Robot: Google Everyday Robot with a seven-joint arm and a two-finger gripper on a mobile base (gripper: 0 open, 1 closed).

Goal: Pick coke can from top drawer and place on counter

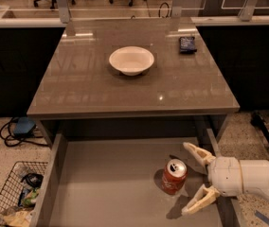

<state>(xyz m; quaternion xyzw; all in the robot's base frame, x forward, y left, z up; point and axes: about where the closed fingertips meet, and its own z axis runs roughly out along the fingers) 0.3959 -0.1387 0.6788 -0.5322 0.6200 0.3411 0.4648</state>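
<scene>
Beside coke can (174, 176), splayed jaws

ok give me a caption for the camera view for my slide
Gripper, fingers open, at the right side of the upright coke can in the open top drawer; white bowl on the counter.

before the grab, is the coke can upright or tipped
Upright: the coke can stands in the top drawer, silver top up. The open gripper is beside it.

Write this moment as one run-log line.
stage: pre-grasp | pincer: open, right of coke can | coke can: upright in top drawer | counter: white bowl, dark packet
</scene>
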